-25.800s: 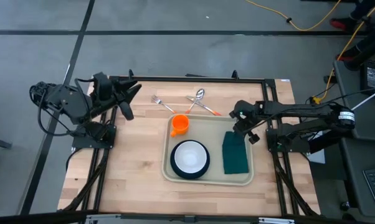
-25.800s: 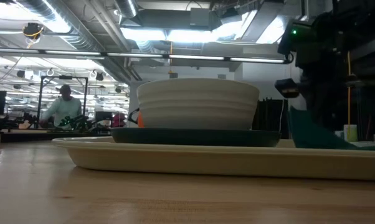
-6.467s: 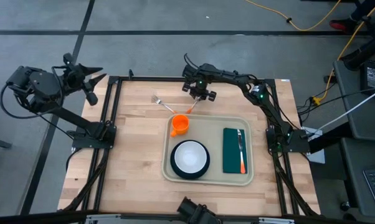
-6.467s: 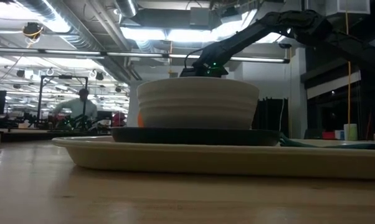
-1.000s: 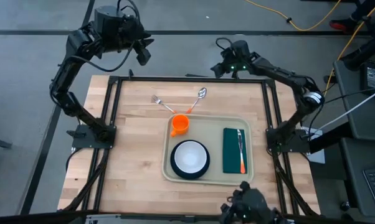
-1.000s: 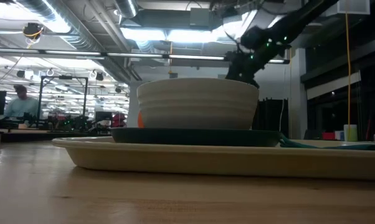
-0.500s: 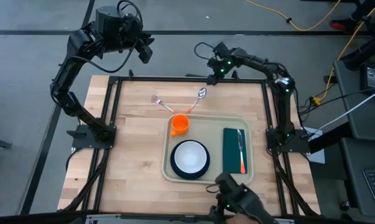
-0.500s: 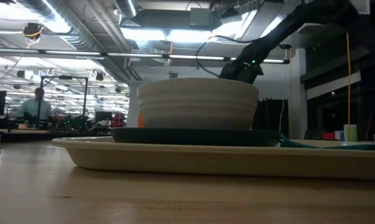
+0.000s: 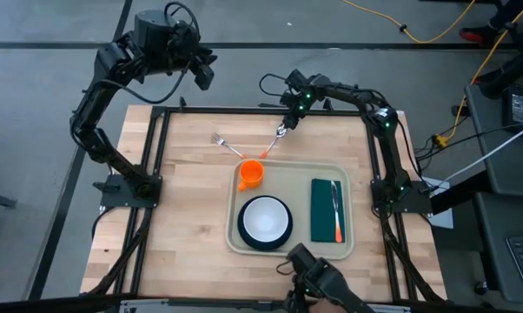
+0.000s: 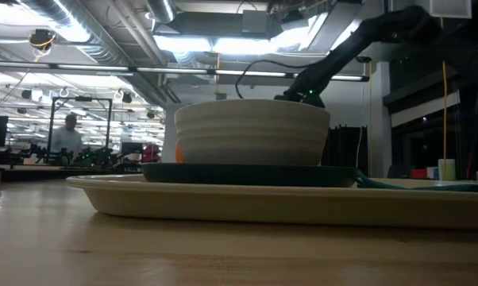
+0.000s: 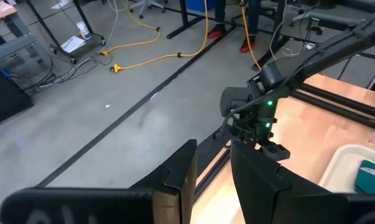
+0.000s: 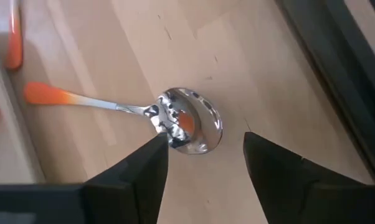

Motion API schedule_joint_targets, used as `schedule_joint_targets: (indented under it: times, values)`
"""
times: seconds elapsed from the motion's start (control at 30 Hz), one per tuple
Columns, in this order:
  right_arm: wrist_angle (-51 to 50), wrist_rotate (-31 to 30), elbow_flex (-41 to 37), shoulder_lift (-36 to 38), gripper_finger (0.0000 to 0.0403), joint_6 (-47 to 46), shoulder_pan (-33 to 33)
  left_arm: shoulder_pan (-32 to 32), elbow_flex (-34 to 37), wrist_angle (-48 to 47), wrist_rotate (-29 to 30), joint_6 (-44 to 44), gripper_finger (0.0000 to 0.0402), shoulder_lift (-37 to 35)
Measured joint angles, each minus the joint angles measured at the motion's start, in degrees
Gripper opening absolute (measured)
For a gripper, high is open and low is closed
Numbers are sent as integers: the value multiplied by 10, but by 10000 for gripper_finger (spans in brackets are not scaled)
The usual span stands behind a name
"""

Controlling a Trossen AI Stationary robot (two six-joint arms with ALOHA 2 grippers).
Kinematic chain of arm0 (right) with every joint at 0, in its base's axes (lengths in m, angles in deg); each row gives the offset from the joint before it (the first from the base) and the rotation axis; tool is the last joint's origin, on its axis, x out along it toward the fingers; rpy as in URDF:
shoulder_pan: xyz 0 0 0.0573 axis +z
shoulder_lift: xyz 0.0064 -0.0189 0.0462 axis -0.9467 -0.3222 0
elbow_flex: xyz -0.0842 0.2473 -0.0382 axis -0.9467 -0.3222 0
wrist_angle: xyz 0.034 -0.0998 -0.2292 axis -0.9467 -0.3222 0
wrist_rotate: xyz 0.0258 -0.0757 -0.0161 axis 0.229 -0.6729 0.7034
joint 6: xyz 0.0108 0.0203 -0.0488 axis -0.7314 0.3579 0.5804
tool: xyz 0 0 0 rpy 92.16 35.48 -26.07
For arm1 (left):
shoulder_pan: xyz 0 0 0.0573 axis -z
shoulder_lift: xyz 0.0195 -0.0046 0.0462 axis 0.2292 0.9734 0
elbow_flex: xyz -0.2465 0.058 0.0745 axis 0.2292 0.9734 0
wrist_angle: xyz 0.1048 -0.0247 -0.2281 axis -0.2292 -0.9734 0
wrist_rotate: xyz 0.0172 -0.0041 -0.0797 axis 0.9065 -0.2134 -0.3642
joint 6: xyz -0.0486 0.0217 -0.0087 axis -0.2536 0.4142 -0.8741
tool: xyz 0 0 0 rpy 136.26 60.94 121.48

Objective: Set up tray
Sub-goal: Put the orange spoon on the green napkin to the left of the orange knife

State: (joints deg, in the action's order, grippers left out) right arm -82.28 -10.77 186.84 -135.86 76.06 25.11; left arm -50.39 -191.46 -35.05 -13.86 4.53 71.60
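Observation:
The cream tray (image 9: 289, 249) lies mid-table and holds an orange cup (image 9: 251, 173), a white bowl (image 9: 264, 219) on a dark teal plate (image 10: 251, 173), and a green napkin (image 9: 324, 210) with an orange-handled utensil (image 9: 335, 210) on it. A spoon (image 12: 186, 127) with an orange handle (image 12: 47, 94) and a fork (image 9: 222, 143) lie flat on the wood beyond the tray's far rim. My right gripper (image 12: 203, 158) is open, pointing down just above the spoon's bowl (image 9: 281, 131), touching nothing. My left gripper (image 11: 212, 174) hangs open and empty, raised beyond the table's far left corner (image 9: 201, 74).
The table's black frame rail (image 9: 261, 109) runs along the far edge just behind the spoon. Bare wood lies left of the tray (image 9: 183, 200). A dark shape (image 9: 318, 278) shows at the near edge. A person (image 10: 68, 135) stands far off in the room.
My right gripper has come from the tray's right side toward the far left and down, ending over the spoon's bowl. The spoon, fork and tray items have not moved, except the orange-handled knife, which has been laid on the napkin.

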Motion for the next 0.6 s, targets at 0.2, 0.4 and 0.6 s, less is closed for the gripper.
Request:
schedule_joint_targets:
  times: [0.2, 0.4, 0.6]
  values:
    - [6, 10, 0, -8, 201, 1, -1, 0, 0, 0, 0, 7, 87, 0]
    - [27, 11, 0, -8, 145, 6, 0, 0, 0, 0, 1, 11, 90, 0]
    - [28, 11, 0, -8, 27, 5, 0, 0, 0, 0, 1, 11, 90, 0]
